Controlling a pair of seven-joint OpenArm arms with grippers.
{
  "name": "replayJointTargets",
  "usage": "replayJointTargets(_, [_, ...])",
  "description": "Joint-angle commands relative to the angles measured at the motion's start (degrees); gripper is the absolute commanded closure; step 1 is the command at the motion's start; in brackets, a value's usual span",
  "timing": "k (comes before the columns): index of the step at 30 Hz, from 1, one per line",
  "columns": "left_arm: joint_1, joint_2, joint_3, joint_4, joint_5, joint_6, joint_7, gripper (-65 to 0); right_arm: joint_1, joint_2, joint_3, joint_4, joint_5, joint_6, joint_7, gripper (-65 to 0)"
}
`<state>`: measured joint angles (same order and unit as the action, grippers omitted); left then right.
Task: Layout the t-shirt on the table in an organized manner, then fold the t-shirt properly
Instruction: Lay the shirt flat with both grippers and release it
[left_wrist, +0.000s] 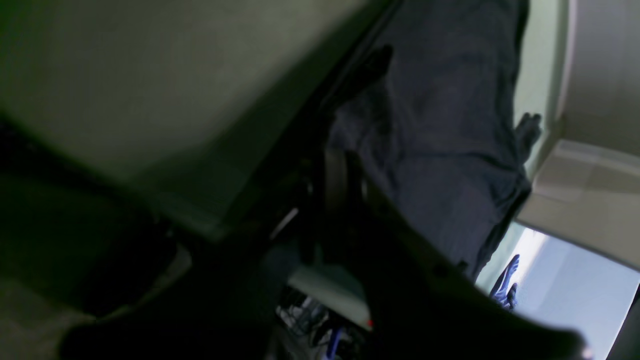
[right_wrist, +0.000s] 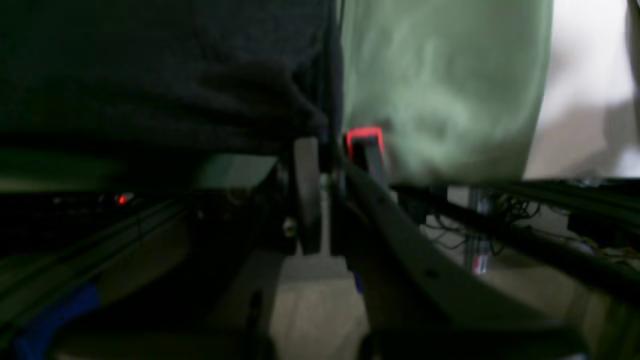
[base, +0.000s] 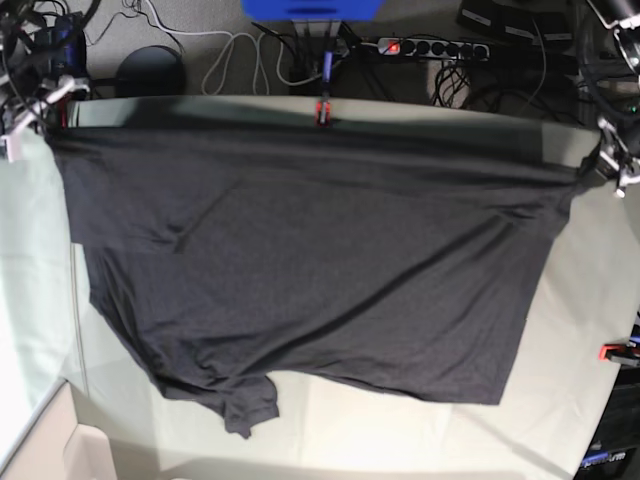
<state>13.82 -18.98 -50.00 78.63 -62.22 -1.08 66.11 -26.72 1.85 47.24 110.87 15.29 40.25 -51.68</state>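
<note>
Clamps (base: 322, 110) edge the table (base: 575, 330); left gripper (base: 607, 158) and right gripper (base: 40, 108) pinch the t-shirt (base: 310, 270).

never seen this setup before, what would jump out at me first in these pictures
The big dark t-shirt dominates the base view, stretched wide across the pale green table. Each of its far corners is pinched in a shut pincer, the right pincer at that view's left edge and the left pincer at its right. A small red clamp sits mid-way along the table's far edge.
</note>
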Motion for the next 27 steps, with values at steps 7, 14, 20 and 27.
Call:
replayJointTargets(7, [2.13,-1.19,-6.49,1.24,-2.27,0.77,-0.22,-0.1,-0.93,0.92,0.27,-4.45,0.4,-0.25,1.0,0.0])
replayJointTargets(14, [2.04,-1.02,-6.22,0.62,-2.18,0.77,-0.3,-0.1,-1.02,0.83,0.27,-5.33,0.32,-0.25,1.0,0.0])
replayJointTargets(20, [1.6,0.65,-6.13,0.53,-2.18,0.77,-0.3,-0.1,-1.02,0.83,0.27,-5.42,0.23,-0.25,1.0,0.0])
replayJointTargets(27, [1.69,0.48,-4.38,0.53,-2.27,0.77,2.25,-0.5,-1.02,1.01,0.54,-5.33,0.23,-0.25,0.91,-14.8])
